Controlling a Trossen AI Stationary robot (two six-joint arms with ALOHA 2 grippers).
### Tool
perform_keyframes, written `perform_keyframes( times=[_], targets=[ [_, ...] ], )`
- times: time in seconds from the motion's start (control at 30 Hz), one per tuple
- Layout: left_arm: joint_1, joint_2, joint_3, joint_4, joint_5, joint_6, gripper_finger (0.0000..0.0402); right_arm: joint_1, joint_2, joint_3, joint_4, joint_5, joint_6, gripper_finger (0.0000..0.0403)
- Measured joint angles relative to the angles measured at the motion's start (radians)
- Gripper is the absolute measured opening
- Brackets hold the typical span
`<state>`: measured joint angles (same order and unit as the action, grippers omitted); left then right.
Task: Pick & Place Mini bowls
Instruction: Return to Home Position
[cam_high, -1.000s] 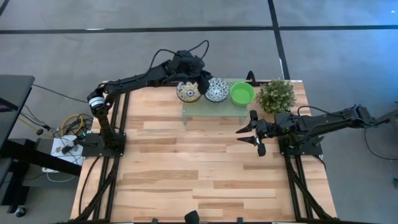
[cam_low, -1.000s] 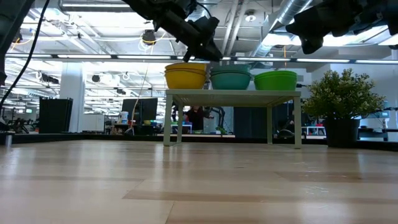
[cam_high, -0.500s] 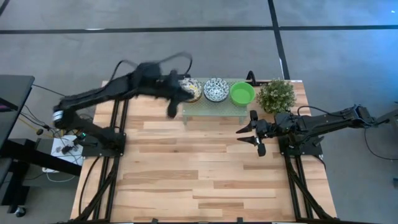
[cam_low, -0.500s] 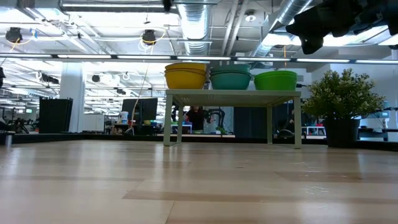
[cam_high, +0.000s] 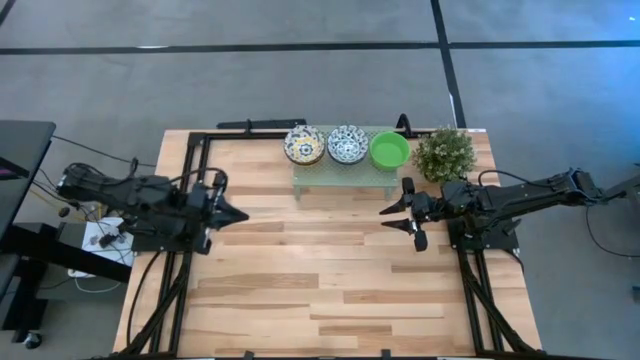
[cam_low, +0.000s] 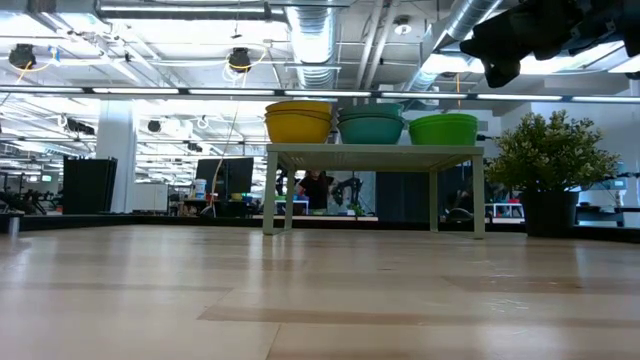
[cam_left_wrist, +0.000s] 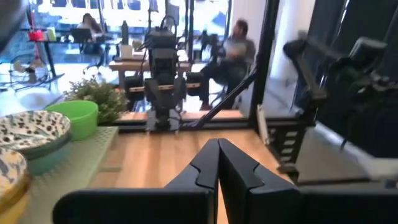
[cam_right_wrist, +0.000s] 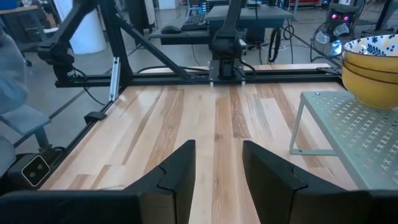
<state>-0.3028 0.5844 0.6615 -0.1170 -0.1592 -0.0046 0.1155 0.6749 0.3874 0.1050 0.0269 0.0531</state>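
- The mini bowls (cam_high: 348, 144) stand in three stacks on the pale-green mesh rack (cam_high: 325, 172), upper middle of the high view. The yellow-sided stack (cam_high: 304, 145) of white, blue-patterned bowls is at the left. The teal-sided stack (cam_low: 371, 126), patterned the same, is in the middle. The plain bright green stack (cam_high: 389, 150) is at the right.
- I see no bowl loose on the light wooden counter (cam_high: 320, 290), so the placing looks done and only parking the arms seems left.
- The left claw (cam_high: 240, 213) hangs over the counter's left edge, middle left of the high view. Its fingers are pressed together on nothing, and it is well apart from the rack.
- The right claw (cam_high: 388, 217) sits right of centre with a clear gap between its fingers, empty. It is near the rack's right end and the small bushy potted plant (cam_high: 444, 153).
- The main risk is the right arm. A swing toward the top of the frame could clip the rack's leg or the plant, because they are close.
- A knock to the light rack could shake the stacks. The yellow-sided stack stands close to the rack's left end and would probably slide off first.
- The left arm looks low-risk.
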Motion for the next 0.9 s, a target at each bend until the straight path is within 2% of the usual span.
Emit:
perform_keyframes(
  times=[0.13,0.27,0.9],
  targets=[
    [-0.065,-0.078,-0.098,0.066,-0.068,-0.008,0.0006,0.0,0.0,0.0,0.0,0.0,0.0,0.0129],
    [-0.075,-0.087,-0.118,0.077,-0.114,-0.008,0.0006,0.0,0.0,0.0,0.0,0.0,0.0,0.0129],
    [-0.075,-0.014,-0.118,0.096,-0.114,-0.008,0.0006,0.0,0.0,0.0,0.0,0.0,0.0,0.0129]
  ],
)
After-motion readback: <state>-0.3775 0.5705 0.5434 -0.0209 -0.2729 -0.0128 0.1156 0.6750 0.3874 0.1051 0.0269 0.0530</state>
